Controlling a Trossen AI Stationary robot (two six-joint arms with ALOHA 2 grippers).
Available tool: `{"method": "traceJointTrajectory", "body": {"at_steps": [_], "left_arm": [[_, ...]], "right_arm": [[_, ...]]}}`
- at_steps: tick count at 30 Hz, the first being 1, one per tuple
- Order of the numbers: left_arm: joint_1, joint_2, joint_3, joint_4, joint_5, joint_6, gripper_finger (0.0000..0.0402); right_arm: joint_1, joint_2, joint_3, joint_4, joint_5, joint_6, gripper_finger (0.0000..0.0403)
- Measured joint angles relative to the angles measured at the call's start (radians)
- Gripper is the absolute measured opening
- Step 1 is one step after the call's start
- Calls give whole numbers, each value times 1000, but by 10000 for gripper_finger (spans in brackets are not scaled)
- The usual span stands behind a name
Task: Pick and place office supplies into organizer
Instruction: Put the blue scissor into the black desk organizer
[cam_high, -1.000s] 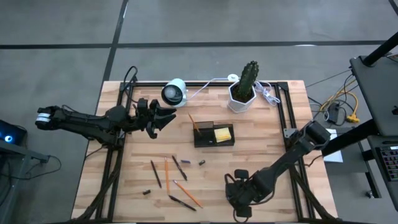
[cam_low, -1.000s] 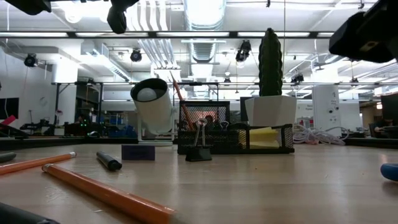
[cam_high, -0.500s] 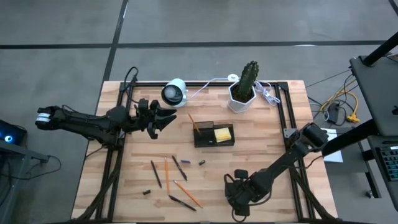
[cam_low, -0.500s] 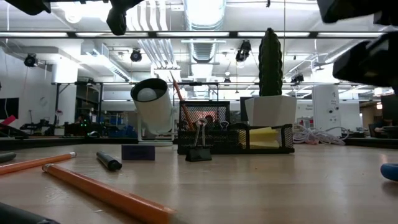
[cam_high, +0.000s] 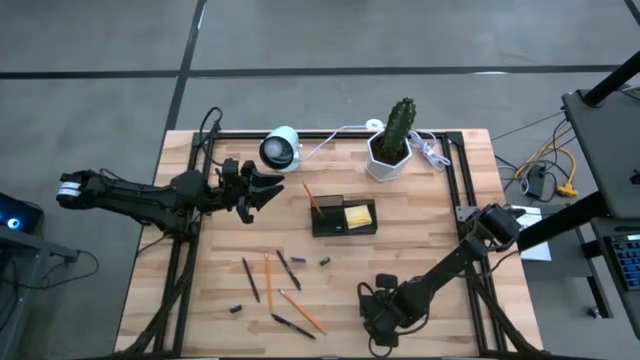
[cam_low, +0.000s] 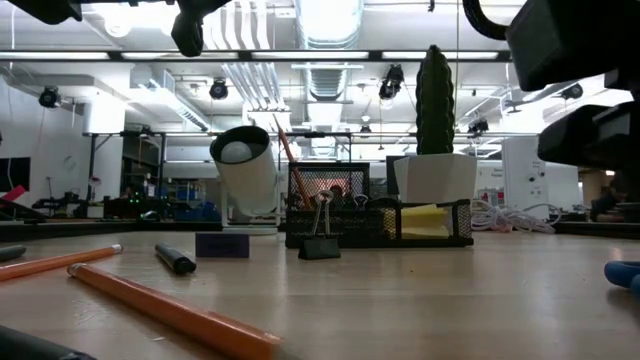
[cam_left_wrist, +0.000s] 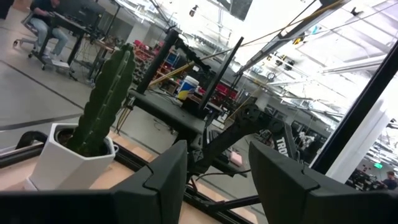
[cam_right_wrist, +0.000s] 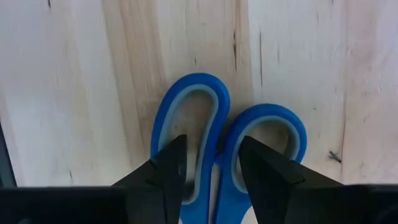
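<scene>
Blue-handled scissors (cam_right_wrist: 186, 102) lie flat on the wood near the table's front edge; their handle tip also shows in the low view (cam_low: 623, 273). My right gripper (cam_right_wrist: 211, 142) points down over the two handle loops, open, one finger above each loop. In the high view, my right gripper (cam_high: 383, 322) hides the scissors. The black organizer (cam_high: 330, 228) stands mid-table with a yellow sticky-note pad (cam_high: 359, 214) and an orange pencil (cam_high: 311, 197) in it. Several pencils and pens (cam_high: 268, 280) and dark stubs (cam_high: 324, 262) lie left of my right gripper. My left gripper (cam_high: 272, 188) hangs open in the air at the table's left.
A white hexagonal pot with a cactus (cam_high: 392, 140) and white cables (cam_high: 430, 152) sit at the far edge. A white lamp (cam_high: 280, 148) stands near my left gripper. A binder clip (cam_low: 320, 240) sits in front of the organizer. Bare wood lies right of the scissors.
My right gripper has come straight down toward the scissors, still open. In the low view its dark body has dropped lower at the right side. My left arm has kept still.
</scene>
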Motion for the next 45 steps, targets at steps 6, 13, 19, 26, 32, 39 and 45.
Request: {"method": "traceJointTrajectory", "body": {"at_steps": [6,13,19,26,32,39,45], "left_arm": [[0,0,0,0,0,0,157],[0,0,0,0,0,0,157],[-1,0,0,0,0,0,157],[-1,0,0,0,0,0,157],[-1,0,0,1,0,0,157],[0,0,0,1,0,0,157],[0,0,0,1,0,0,157]], "right_arm": [[0,0,-2,3,0,-2,124],[0,0,-3,4,0,-14,70],[0,1,-3,4,-2,-14,67],[-1,-3,-4,6,-23,-15,67],[0,-27,-12,4,-20,-18,67],[-1,-45,-11,5,9,-18,67],[-2,-57,-7,5,11,-18,67]]}}
